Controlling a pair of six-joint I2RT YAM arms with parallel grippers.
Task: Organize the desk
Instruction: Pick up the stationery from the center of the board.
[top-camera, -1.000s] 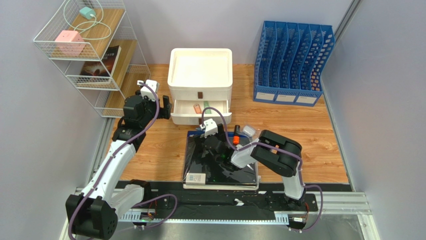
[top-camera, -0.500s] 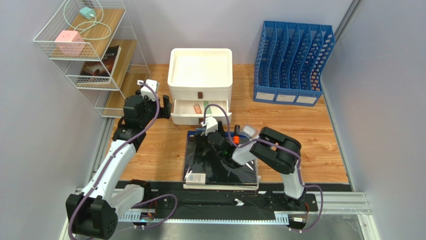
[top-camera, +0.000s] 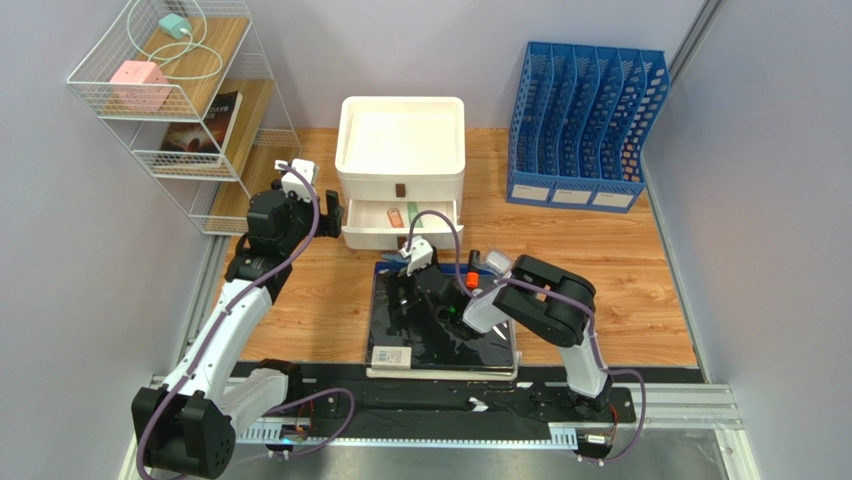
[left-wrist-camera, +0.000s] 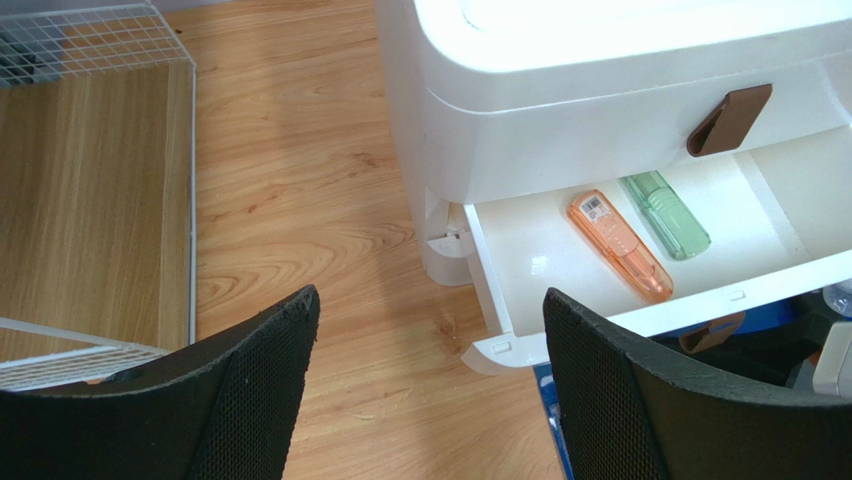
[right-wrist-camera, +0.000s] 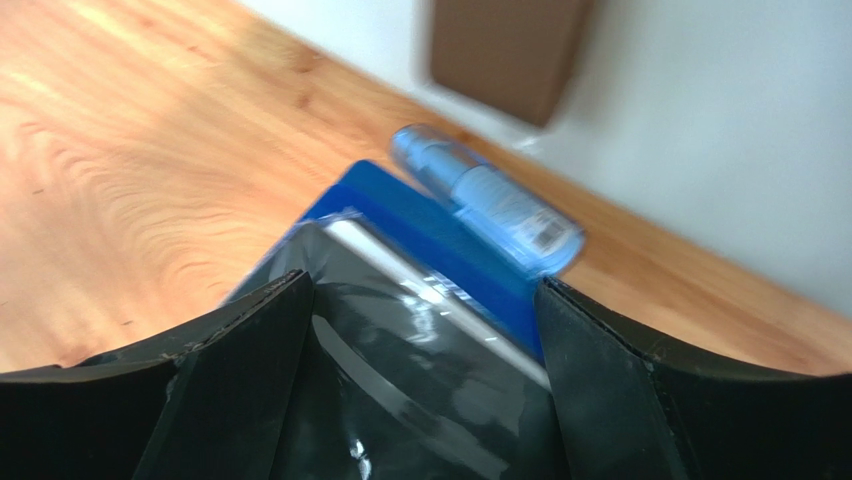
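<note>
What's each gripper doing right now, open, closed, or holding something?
Left gripper: open, holding nothing, facing the open drawer.
Right gripper: open, holding nothing, over the black glossy package.
</note>
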